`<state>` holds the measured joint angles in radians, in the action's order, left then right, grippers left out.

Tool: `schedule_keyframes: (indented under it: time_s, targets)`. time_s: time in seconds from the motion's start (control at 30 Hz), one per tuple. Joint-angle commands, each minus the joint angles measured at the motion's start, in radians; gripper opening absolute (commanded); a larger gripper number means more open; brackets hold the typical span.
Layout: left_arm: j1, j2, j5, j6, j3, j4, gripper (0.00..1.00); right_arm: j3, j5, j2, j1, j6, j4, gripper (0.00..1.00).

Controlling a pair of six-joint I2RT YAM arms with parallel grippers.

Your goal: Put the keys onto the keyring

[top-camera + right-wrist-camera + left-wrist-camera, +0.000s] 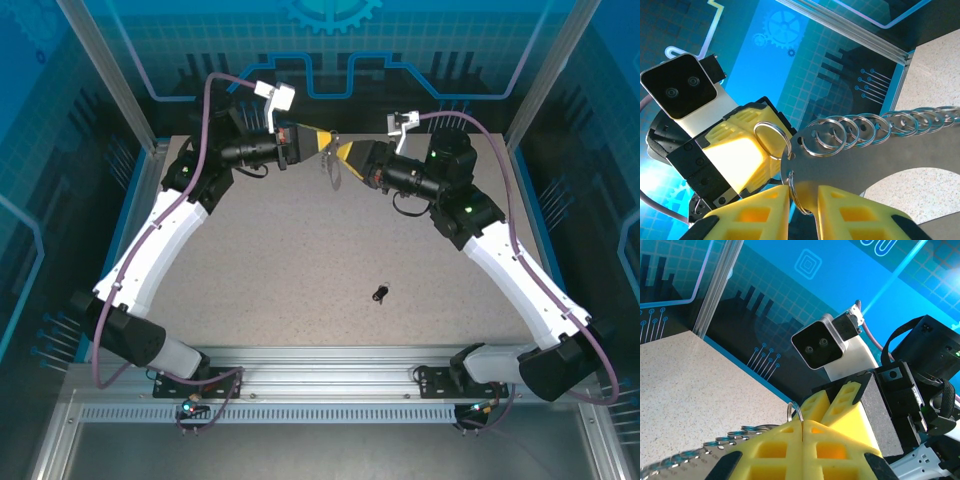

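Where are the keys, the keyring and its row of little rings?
the keys (379, 292): top view, the black head.
the keyring (840, 165): right wrist view, its flat grey plate.
the little rings (873, 131): right wrist view, middle of the row.

Probably a robotics lab cell: speckled table (300, 250) boxed by aluminium framing (330, 365) and blue circuit-printed panels (330, 45).

Lighting: we record bright, even light from overhead. The speckled worktop (300, 250) reads pale, its shadows faint and soft-edged.
Backdrop: blue panels (450, 30), saturated and glowing, with streaky reflections.
Glare: we note hard highlights along the rings of the keyring (850, 160).
Focus: the overhead view is crisp. Both wrist views soften in the nearest foreground and stretch towards the edges.
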<state>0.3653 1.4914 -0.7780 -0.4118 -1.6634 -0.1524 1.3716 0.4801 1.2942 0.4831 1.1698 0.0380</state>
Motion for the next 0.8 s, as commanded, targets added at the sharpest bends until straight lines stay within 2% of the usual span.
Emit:
schedule_keyframes:
  time_s: [0.0,0.23,0.77]
  targets:
    - [-0.006,-0.011,-0.018,0.025,0.010,0.023,0.00,0.035,0.001,0.016,-0.011,-0.012,0.022,0.17]
    - [-0.006,-0.011,-0.016,0.034,0.016,0.014,0.00,0.045,0.009,0.019,-0.019,-0.024,0.040,0.00]
    - [-0.007,-0.005,-0.003,0.046,0.027,0.004,0.00,0.050,0.030,0.015,-0.051,0.030,-0.032,0.00]
